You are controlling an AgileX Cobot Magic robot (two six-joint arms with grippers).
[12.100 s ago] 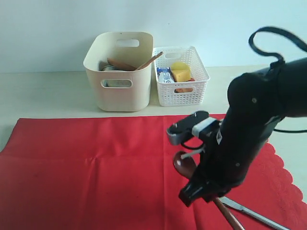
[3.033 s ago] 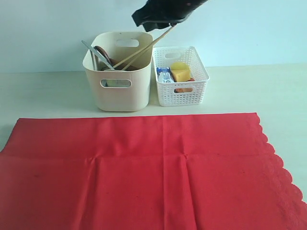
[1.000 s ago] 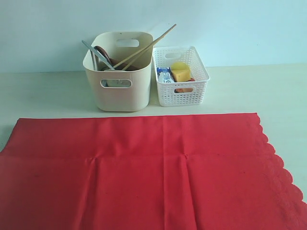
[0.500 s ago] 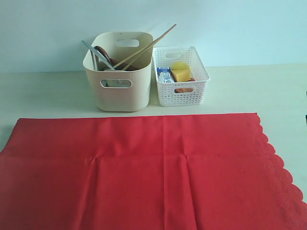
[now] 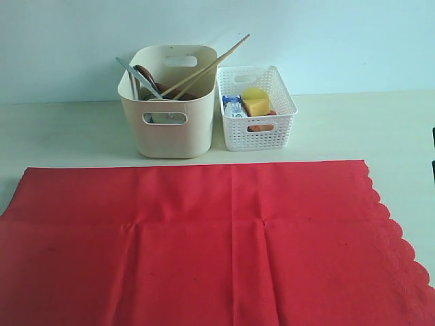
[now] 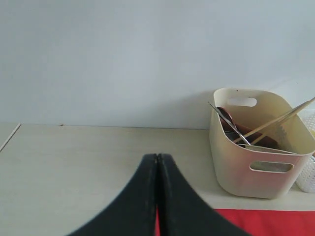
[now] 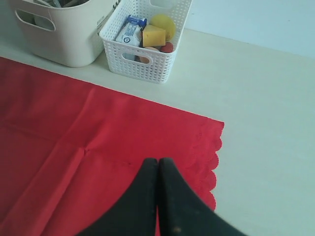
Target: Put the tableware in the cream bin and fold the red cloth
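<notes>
At the far middle of the table (image 5: 68, 129), upright: cream bin (image 5: 168, 139), one oval handle cut-out facing near. Holds the tableware. Two wooden chopsticks (image 5: 217, 57) lean side by side out over the bin's right rim, tips pointing up toward the far right, above the neighbouring basket. Silver knife (image 5: 132, 71) slants up over the left rim; dark wooden spoon (image 5: 145, 70) just beside the knife, bowl end up. Deeper inside, brown and grey shapes, too hidden to name; something grey behind the near cut-out.

Just right of the bin, close alongside: white lattice basket (image 5: 275, 132), lower and smaller. Contains a lemon (image 5: 255, 92) at the far side, a cheese wedge (image 5: 259, 107) just near of it, and a milk carton (image 5: 232, 109) to their left.

Across the near half of the table, spread flat and unfolded: red cloth (image 5: 204, 238), faint crease lines running through it, scalloped edge on the right. Far edge near both containers, apart from them.

Left gripper (image 6: 157, 162): fingers pressed together, nothing between them; over bare table to the left of the bin, by the cloth's far edge.

Right gripper (image 7: 158, 164): fingers likewise together and empty; over the right part of the cloth, near the scalloped edge.
</notes>
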